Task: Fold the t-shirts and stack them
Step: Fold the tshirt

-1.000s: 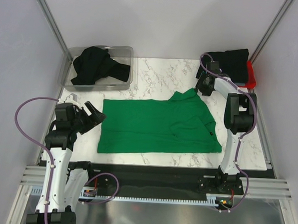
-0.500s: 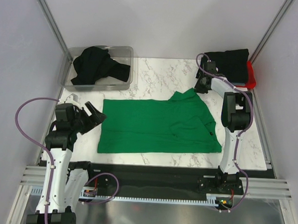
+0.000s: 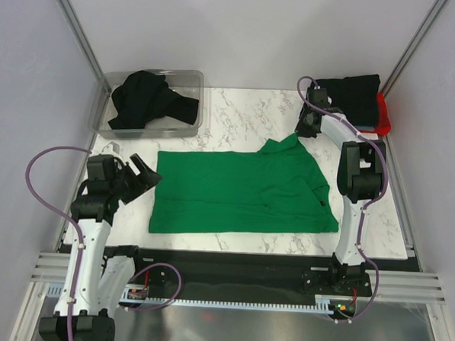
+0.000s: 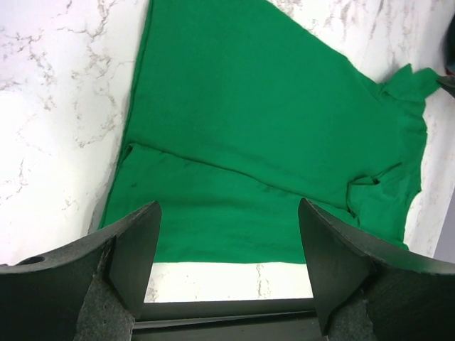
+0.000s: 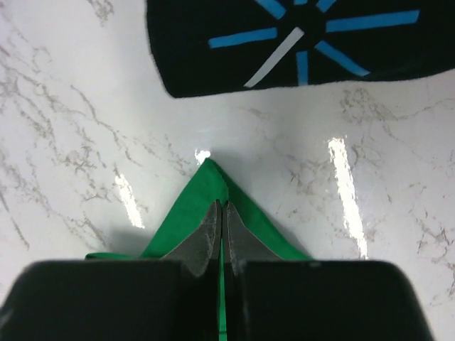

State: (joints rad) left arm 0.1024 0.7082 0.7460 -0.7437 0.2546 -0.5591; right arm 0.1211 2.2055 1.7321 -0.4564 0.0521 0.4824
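A bright green t-shirt (image 3: 241, 193) lies spread flat in the middle of the marble table. My right gripper (image 3: 300, 134) is at its far right corner. In the right wrist view this gripper (image 5: 222, 206) is shut on a peak of the green cloth (image 5: 211, 176). Just beyond it lies a folded black t-shirt with a blue-white starburst print (image 5: 213, 71); in the top view this black t-shirt (image 3: 357, 95) rests on a red one (image 3: 383, 111). My left gripper (image 3: 145, 178) hovers open at the green shirt's left edge. Between the left gripper's (image 4: 227, 207) fingers show green cloth (image 4: 270, 128) and bare table.
A clear plastic bin (image 3: 106, 126) at the back left holds crumpled black t-shirts (image 3: 147, 99). Grey walls close in both sides and the back. A black rail (image 3: 230, 262) runs along the table's near edge.
My right gripper has closed on the green shirt's far right corner, and its wrist shifted slightly toward the back. The left arm has barely moved.
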